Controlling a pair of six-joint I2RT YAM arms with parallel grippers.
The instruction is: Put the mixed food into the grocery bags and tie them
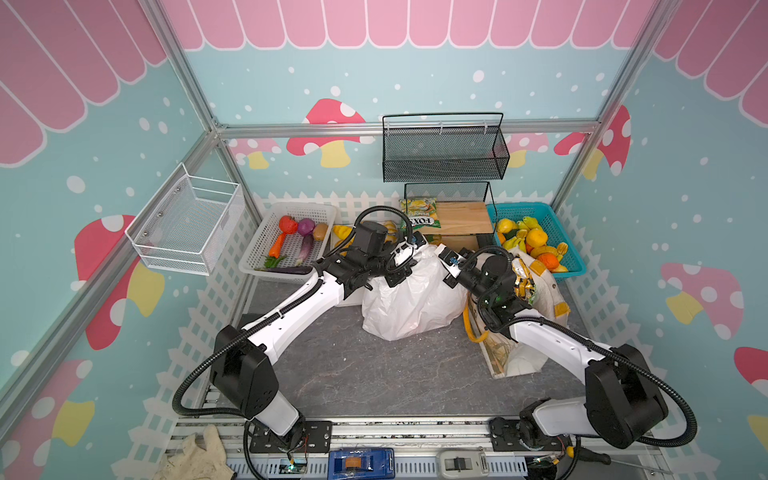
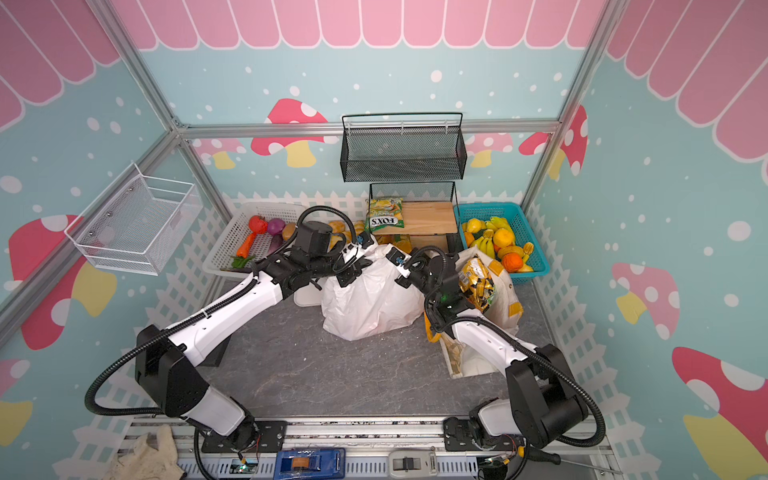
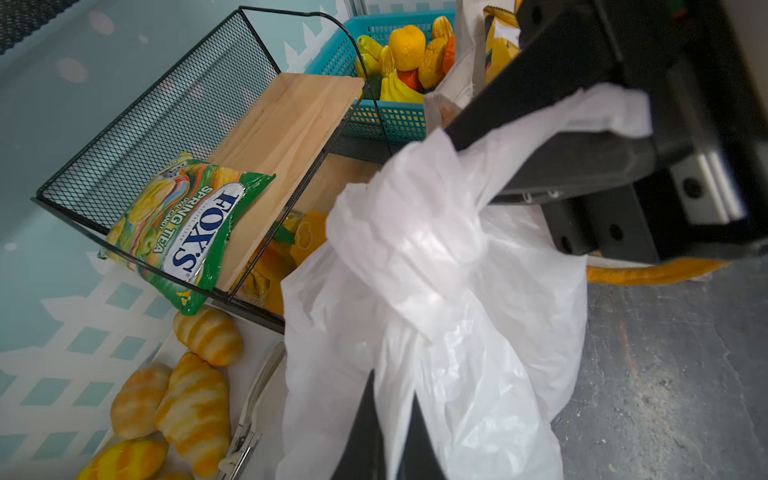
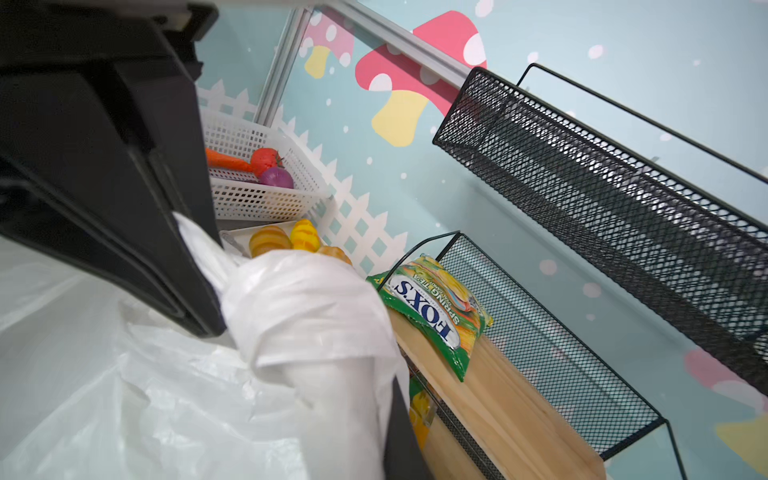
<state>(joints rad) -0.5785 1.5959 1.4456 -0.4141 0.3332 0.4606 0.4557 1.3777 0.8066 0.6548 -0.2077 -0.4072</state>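
We see the crinkly white bag (image 1: 411, 299), handles (image 3: 415, 249) twisted together at its 12 o'clock, left gripper (image 1: 409, 249) and right gripper (image 1: 441, 251) clamped on them.

FOX'S packet (image 1: 420, 212) rests on wooden shelf (image 1: 465, 218) — teal basket (image 1: 559, 226) (holding fruit (image 1: 536, 237)) alongside

Lighting is bright, even and diffuse, arriving from above. In both top views the arms cast only soft, short shadows on the grey tabletop (image 1: 374, 374). The white plastic bag (image 1: 409, 299) shows mild glare on its creases; in the right wrist view its nearest folds wash out almost to plain white. Wide-angle distortion bows the frame posts (image 1: 190, 83) toward the left and right edges. In both wrist views, surfaces closest to the lens are blurred. The FOX'S packet (image 3: 187, 224) is sharp, with foil highlights.
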